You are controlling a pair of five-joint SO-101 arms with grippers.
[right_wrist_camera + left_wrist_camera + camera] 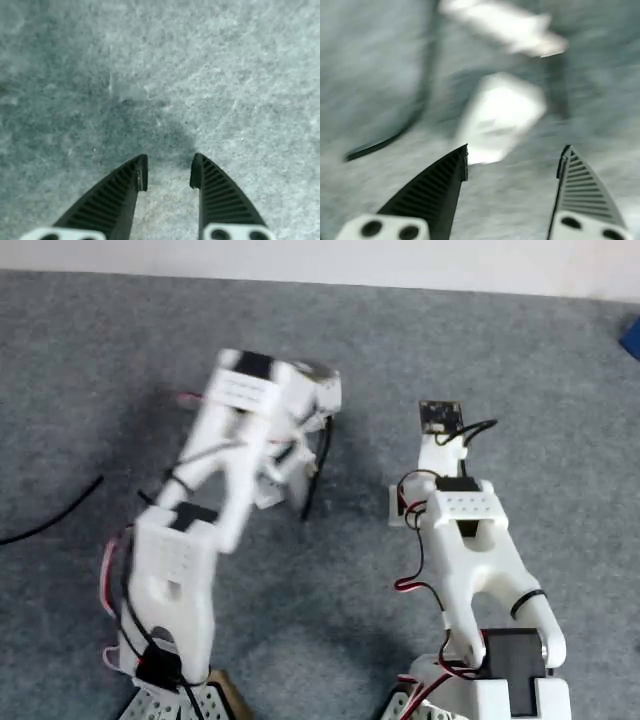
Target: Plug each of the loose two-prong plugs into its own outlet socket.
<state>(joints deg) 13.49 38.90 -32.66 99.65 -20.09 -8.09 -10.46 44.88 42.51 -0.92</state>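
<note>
The high camera looks down from above on the left arm [180, 560], the right arm [470, 540] and the grey mat [80, 370]. Each wrist camera sits just behind its own tips, the left gripper [515, 155] and the right gripper [168, 167], and looks down close at that same mat.

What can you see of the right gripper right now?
The right gripper has two black, ribbed, tapering fingers that look like plastic, each on a white base with round holes. Its jaws stand open by a narrow gap with nothing between them. It points down at the grey, felt-like table cover, over its own shadow, and touches nothing visible.
</note>
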